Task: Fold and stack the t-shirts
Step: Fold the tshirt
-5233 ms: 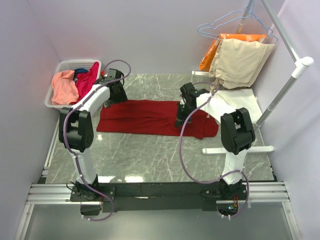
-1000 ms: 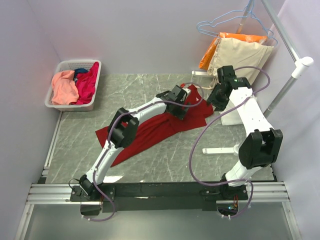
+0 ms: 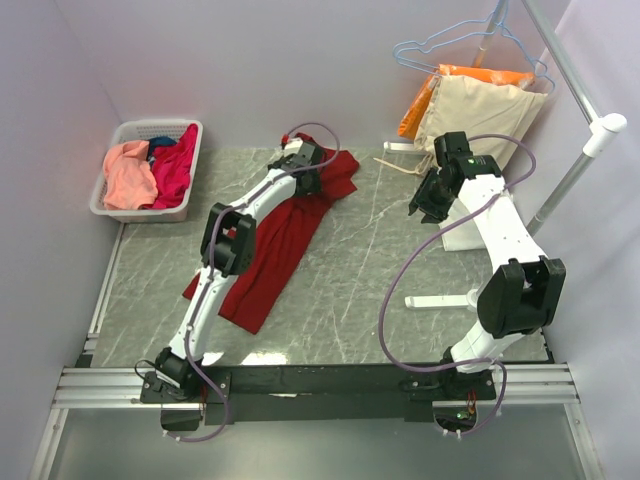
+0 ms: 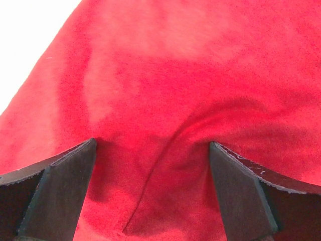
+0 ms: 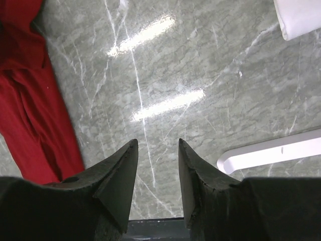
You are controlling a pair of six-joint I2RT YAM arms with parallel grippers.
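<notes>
A dark red t-shirt (image 3: 275, 245) lies stretched in a diagonal strip from the back middle of the marble table (image 3: 360, 290) down toward the front left. My left gripper (image 3: 312, 175) reaches far back over its far end. In the left wrist view the left gripper (image 4: 153, 143) stands wide open, its fingers resting on either side of a creased patch of the red cloth (image 4: 175, 60). My right gripper (image 3: 422, 205) hovers open over bare marble, the right gripper (image 5: 158, 141) holding nothing, with the red shirt (image 5: 30, 115) at its left. A folded cream-white t-shirt (image 3: 462, 238) (image 5: 301, 17) lies at the right.
A white basket (image 3: 120, 130) at the back left holds a salmon-pink t-shirt (image 3: 128, 175), a magenta one (image 3: 175, 165) and a blue one (image 3: 160, 145). Beige (image 3: 485, 125) and orange (image 3: 420, 110) garments hang from a rack (image 3: 575, 175) at the back right; its white foot (image 3: 440, 300) (image 5: 271, 150) lies on the table.
The left gripper has swung from the table's middle right to the back, dragging the red shirt's far end with it, and has opened wide. The right gripper has opened partway.
</notes>
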